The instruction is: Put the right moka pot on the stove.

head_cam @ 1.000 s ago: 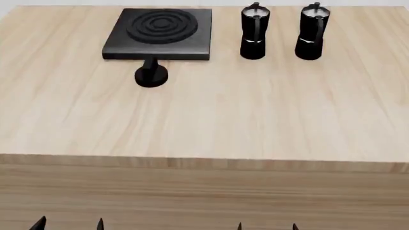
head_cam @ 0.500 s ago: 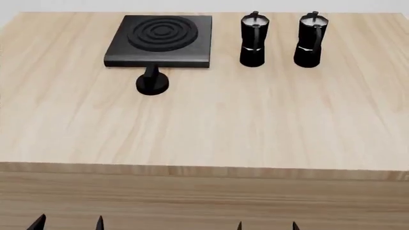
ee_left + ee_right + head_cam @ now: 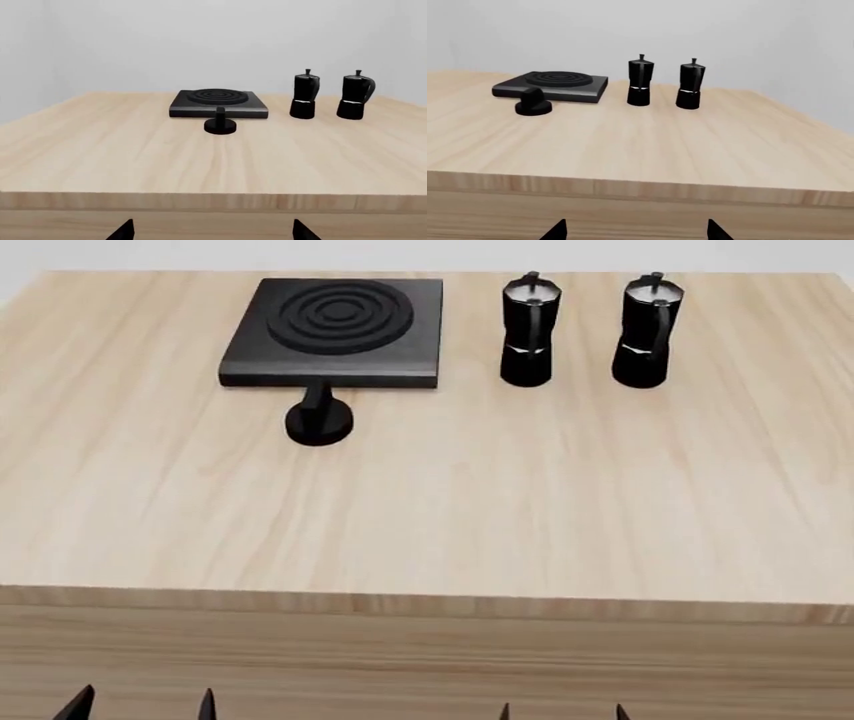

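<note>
The right moka pot stands upright at the far right of the table, black with a grey lid. A twin pot stands just left of it. The stove, a black slab with raised rings, lies at the far left. My left gripper and right gripper are low in front of the table's near edge, both open and empty, only fingertips showing.
A black oval knob sits on the wooden table just in front of the stove. The table's near edge lies between my grippers and all the objects.
The head view has shifted: the table and its objects sit slightly lower in the picture than before. The pots, stove and knob have not moved on the table.
</note>
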`<state>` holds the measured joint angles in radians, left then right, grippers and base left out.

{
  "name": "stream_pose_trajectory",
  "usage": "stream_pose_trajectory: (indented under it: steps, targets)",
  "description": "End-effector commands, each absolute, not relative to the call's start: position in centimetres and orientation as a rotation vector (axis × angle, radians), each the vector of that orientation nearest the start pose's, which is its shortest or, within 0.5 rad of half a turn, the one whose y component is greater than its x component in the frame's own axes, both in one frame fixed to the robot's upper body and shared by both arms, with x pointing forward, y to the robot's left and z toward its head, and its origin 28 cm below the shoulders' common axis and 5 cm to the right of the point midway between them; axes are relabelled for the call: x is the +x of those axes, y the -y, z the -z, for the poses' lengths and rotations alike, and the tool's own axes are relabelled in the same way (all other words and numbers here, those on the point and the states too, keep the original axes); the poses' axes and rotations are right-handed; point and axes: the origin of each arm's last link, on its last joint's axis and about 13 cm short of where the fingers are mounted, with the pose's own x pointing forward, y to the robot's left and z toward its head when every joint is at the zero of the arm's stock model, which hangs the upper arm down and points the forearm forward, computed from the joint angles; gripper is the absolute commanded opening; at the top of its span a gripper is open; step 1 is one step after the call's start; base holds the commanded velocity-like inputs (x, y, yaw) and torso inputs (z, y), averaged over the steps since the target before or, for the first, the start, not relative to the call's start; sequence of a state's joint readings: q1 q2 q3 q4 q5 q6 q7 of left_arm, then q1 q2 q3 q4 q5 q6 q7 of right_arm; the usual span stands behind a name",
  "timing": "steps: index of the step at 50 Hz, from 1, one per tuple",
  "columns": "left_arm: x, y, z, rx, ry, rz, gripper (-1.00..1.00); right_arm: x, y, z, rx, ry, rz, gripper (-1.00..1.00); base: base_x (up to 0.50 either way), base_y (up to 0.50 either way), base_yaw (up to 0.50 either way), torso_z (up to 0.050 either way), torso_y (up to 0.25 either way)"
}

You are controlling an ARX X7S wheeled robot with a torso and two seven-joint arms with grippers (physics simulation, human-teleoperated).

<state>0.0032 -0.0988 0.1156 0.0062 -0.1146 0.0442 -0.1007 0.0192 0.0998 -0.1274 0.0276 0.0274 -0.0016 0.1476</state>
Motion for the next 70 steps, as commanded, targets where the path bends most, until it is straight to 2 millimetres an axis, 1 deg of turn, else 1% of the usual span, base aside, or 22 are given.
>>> stream_pose_trajectory:
  steps: [1, 8, 36, 70]
  targets:
    - [20.92, -20.52, -1.58, -0.023, 0.034, 0.01, 1.0, 21.3, 9.81, -1.04, -0.081, -0.012, 0.033, 1.0, 0.0, 0.0, 0.0, 0.05, 0.068]
    - [20.9, -20.5, -1.53, -0.02, 0.04, 0.001, 1.0, 21.48, 9.8, -1.05, -0.082, -0.011, 0.035, 1.0, 0.0, 0.0, 0.0, 0.044, 0.057]
    - [20.94, -20.52, -1.54, -0.02, 0.034, 0.005, 1.0, 21.64, 9.9, -0.48, -0.092, -0.013, 0.039, 1.0, 0.16, 0.0, 0.0, 0.0, 0.0]
    - [20.87, -20.56, -1.58, -0.026, 0.041, 0.004, 1.0, 21.64, 9.88, -0.63, -0.108, -0.005, 0.048, 1.0, 0.14, 0.01, 0.0, 0.0, 0.0]
